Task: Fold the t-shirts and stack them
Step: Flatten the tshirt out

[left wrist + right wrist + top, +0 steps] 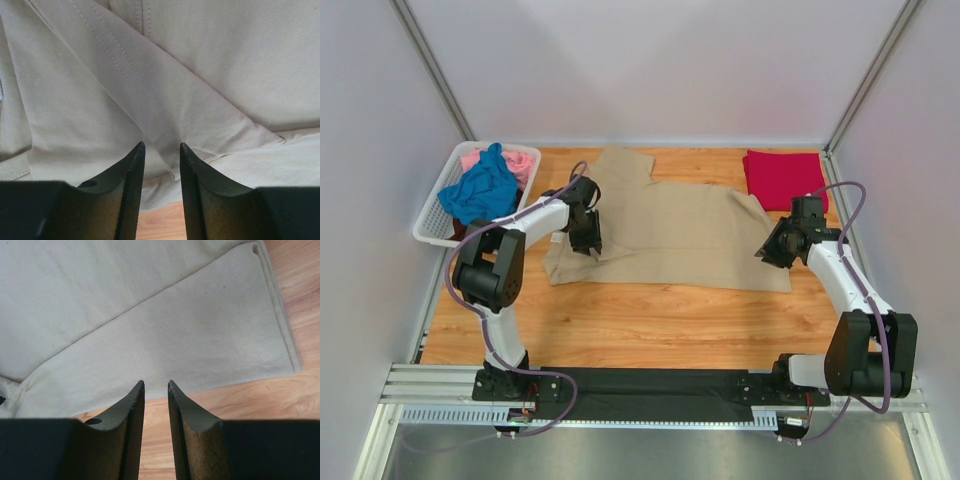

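Hovering at opposite ends of a tan short-sleeved cloth t-shirt (670, 232) spread across the worktop (620, 325), left hand (162, 146) and right hand (156, 383) stand partly open, empty, seemingly poised to fold.

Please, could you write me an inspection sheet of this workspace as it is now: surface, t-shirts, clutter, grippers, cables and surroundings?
Surface: wooden table, no marks seen.
Job's things: tan t-shirt spread in the middle, with a flap folded over at its left; red t-shirt folded at the far right corner; blue t-shirt and pink t-shirt bunched in the white basket at the far left.
Clutter: nothing seen.
Grippers: left gripper open over the tan t-shirt's left part; right gripper open with a narrow gap at its near right edge; neither holds anything.
Cables: purple cables, one looping along each arm.
Surroundings: white walls on three sides.
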Controlling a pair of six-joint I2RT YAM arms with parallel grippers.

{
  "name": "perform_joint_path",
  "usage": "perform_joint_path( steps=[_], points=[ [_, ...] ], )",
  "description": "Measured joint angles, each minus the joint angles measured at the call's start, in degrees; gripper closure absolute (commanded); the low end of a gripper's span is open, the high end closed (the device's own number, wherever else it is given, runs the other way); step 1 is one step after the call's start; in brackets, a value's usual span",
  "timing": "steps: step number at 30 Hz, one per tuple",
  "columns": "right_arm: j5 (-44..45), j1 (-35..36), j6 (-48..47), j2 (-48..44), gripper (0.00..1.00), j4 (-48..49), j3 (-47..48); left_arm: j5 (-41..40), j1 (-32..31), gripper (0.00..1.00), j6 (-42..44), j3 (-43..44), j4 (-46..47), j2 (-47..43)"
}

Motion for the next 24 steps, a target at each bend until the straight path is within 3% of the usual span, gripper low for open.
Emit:
perform_joint_path(
  steps=[11,20,24],
  points=[
    [-0.4,0.0,0.0,0.0,0.73,0.3,-0.4,-4.1,-2.7,0.57,-3.7,1.0,-1.8,-1.7],
    [-0.8,0.0,-0.1,0.0,0.73,0.4,-0.5,-8.7,-2.8,0.62,-19.5,-7.0,-0.6,-13.0],
    [-0.9,0.0,-0.2,-0.1,0.73,0.4,-0.5,-8.4,-2.8,0.63,-26.3,-6.8,-0.2,-13.6]
  ],
)
